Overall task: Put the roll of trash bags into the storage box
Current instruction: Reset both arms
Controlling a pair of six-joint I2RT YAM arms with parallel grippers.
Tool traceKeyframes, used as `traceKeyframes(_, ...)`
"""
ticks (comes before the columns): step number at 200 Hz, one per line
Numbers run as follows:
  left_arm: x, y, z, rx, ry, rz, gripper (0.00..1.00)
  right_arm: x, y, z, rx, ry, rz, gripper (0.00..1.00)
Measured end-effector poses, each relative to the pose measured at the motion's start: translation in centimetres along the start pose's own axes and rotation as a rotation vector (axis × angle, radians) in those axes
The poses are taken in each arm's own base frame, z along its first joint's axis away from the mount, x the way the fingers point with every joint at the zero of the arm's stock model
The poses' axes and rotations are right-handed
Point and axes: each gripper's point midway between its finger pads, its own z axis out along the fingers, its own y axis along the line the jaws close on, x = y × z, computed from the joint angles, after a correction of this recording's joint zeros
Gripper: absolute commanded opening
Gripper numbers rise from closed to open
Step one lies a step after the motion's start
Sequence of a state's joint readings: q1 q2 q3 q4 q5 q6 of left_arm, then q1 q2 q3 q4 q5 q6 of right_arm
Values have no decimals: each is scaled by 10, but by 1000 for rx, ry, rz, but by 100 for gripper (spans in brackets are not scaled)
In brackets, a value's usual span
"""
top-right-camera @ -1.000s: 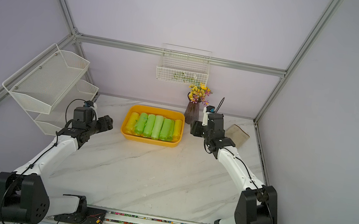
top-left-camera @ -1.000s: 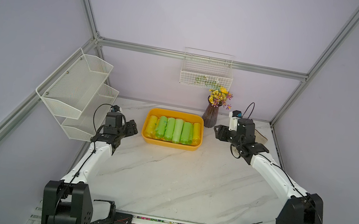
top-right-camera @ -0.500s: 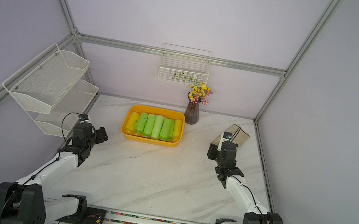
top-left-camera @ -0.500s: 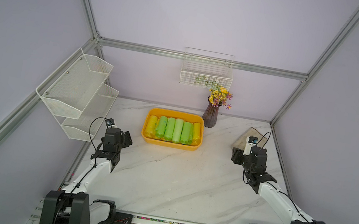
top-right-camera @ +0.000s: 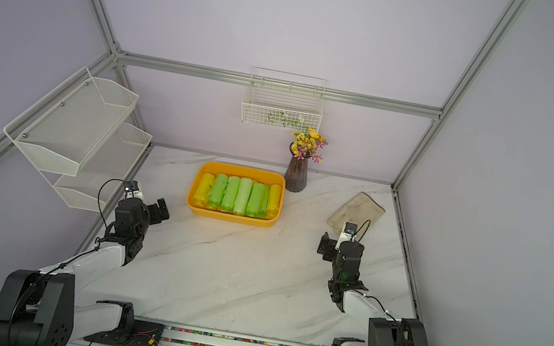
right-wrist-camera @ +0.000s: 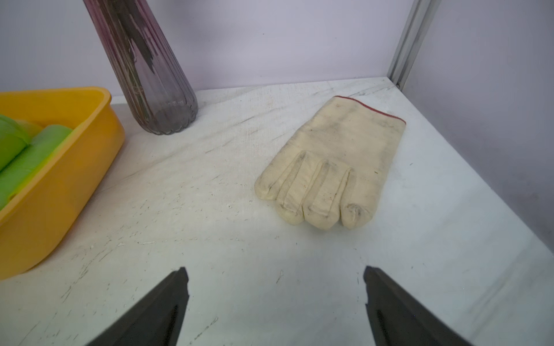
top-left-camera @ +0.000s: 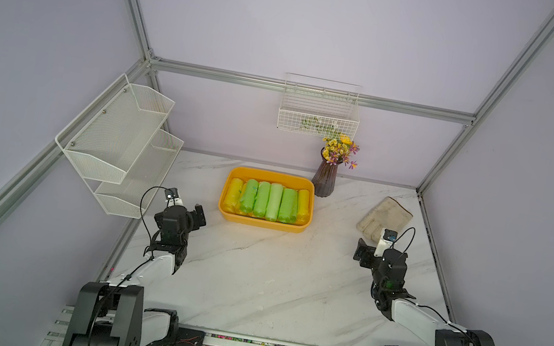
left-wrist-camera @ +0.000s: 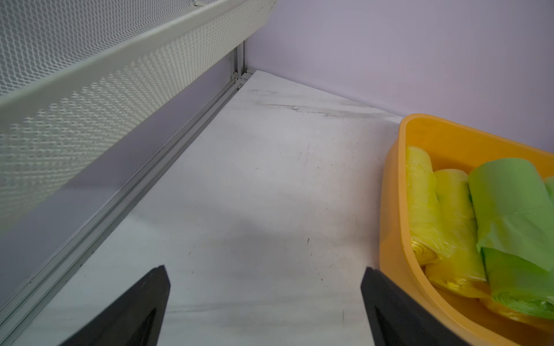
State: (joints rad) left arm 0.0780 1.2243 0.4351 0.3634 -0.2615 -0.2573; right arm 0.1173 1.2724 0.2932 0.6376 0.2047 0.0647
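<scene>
Jaws wide open on both, nothing held: left gripper [left-wrist-camera: 265, 268] and right gripper [right-wrist-camera: 275, 267] show only bare table [top-left-camera: 268, 276] between the fingers

Rolls of trash bags [top-left-camera: 268, 201] lie side by side in the storage box [top-left-camera: 263, 222], green in the middle, yellow at the ends, laid front to back so the row fills the tub. No roll visible loose on the table, so task looks done. Arms are low, one either side and well apart from the box, still moving. Top views give the whole row and both arms. Left wrist view adds that the rolls overlap, green riding partly on a yellow roll [left-wrist-camera: 455, 227], with the mesh rack [left-wrist-camera: 90, 75] overhead. Right wrist view shows the glove [right-wrist-camera: 335, 167] lying flat and a sliver of table between vase [right-wrist-camera: 156, 90] and box corner
</scene>
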Motion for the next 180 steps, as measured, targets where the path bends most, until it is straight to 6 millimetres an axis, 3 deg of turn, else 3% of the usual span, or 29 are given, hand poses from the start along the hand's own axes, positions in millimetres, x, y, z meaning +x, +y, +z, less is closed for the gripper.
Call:
traceKeyframes(59,22,-3,12,30,-15,39,100,-29,-10,2,50,-154,22,99)
traceKeyframes(91,14,-6,17,36,-61,66,100,-26,-19,12,81,-184,47,99)
traceKeyframes(123,20,-9,26,50,-68,90,100,-4,-23,23,99,-149,52,99)
traceKeyframes(165,14,-19,28,96,-118,112,100,-16,-24,21,97,-193,69,99)
traceKeyframes(180,24,-22,31,106,-116,130,100,-18,-24,21,95,-205,71,99)
